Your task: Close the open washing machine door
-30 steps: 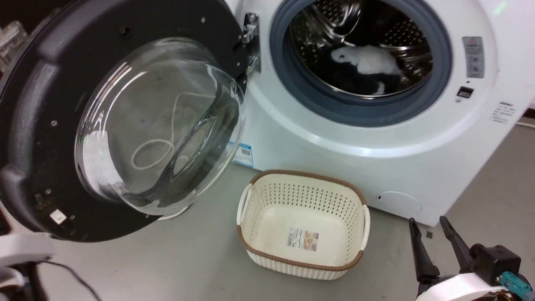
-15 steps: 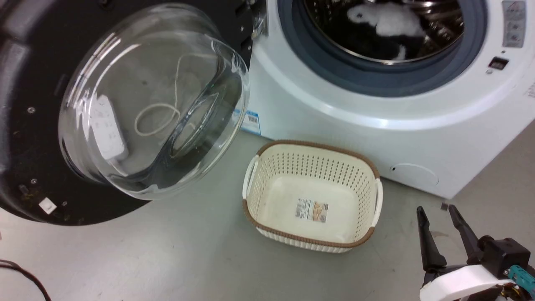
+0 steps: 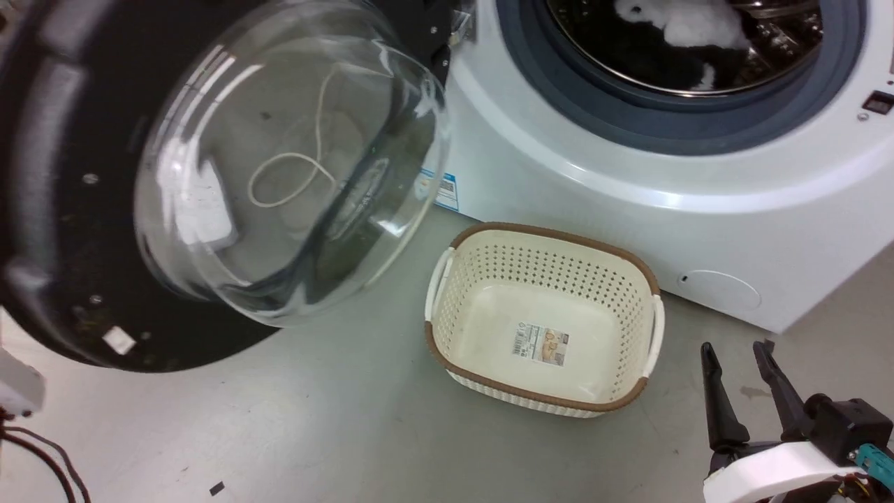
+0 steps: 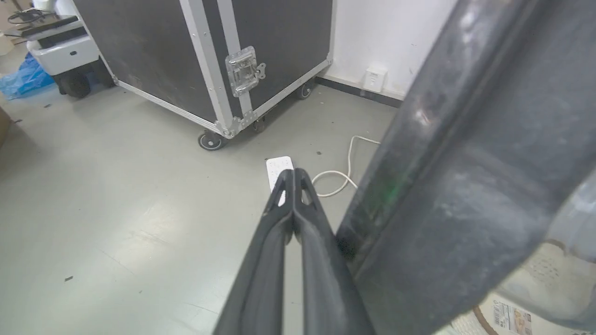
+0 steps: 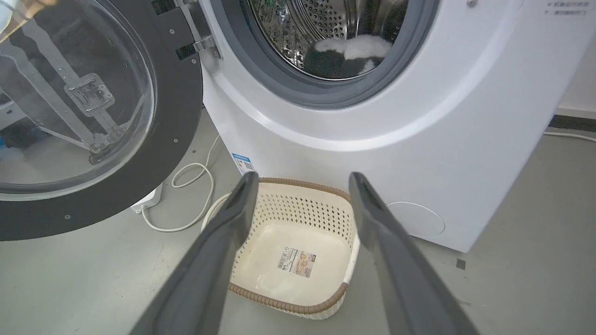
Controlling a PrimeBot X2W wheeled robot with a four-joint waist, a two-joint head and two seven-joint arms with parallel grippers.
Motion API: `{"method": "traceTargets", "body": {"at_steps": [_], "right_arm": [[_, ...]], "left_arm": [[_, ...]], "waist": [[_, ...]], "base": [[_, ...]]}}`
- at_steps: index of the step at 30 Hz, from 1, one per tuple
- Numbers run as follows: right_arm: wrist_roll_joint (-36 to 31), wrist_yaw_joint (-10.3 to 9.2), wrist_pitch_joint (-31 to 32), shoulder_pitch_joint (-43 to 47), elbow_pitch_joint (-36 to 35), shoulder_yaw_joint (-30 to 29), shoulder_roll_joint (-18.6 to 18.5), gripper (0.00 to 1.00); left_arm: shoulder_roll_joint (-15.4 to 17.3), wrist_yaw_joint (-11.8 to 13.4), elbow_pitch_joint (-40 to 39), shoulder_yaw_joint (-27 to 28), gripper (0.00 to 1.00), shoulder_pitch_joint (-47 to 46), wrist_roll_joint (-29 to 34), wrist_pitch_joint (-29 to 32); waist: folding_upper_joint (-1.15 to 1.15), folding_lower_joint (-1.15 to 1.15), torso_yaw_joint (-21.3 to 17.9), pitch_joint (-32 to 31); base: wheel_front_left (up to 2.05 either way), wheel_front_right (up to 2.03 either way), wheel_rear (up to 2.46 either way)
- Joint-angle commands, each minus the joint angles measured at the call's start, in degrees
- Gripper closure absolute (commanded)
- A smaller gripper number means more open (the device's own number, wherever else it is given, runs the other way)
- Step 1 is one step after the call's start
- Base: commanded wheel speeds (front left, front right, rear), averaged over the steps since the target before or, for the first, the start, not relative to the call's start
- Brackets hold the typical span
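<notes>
At the near right, the right gripper [image 3: 733, 347] hovers over the grey floor [image 3: 314, 419] with its two dark fingers spread wide and nothing between them. At the near left, the left gripper [image 4: 294, 171] has its fingers pressed together, empty, and lies close along the dark outer face of the washing machine door [image 3: 63, 209]; I cannot tell whether they touch. Past its fingertips a white power strip [image 4: 278, 167] and a looped cable [image 4: 340, 179] lie on the floor. In the middle stands an empty cream basket [image 3: 552, 232], just in front of the washing machine [image 3: 628, 223]. The door hangs open at the left, hinged beside the grey gasket, its clear glass bowl bulging toward the basket. Farther back, white and dark laundry [image 3: 691, 28] lies in the steel drum.
</notes>
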Motion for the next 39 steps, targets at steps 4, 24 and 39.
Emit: {"method": "traceTargets", "body": {"at_steps": [4,24,39], "right_arm": [[1.41,0.04,-0.95,-1.01,0.86,-0.1,-0.01,0.0],[6.85,0.05,-3.33,1.25,4.15,-3.53,-0.01,0.0],[10.18,0.06,-4.74,1.29,4.48,-5.67,-0.01,0.0]], "left_arm": [[4.1,-0.79,-2.99,-6.3,1.0,2.41,-7.35,0.75],[12.66,-2.05,-26.12,-38.96,1.0,-0.22,-22.89,2.92],[4.67,-2.79,-23.58,-58.68,1.0,-12.82,-27.1,-1.75]], "waist": [[0.0,0.0,1.47,-0.75],[0.0,0.0,2.08,-5.54],[0.0,0.0,-6.96,-4.16]], "base": [[0.0,0.0,0.0],[0.0,0.0,0.0],[0.0,0.0,0.0]]}}
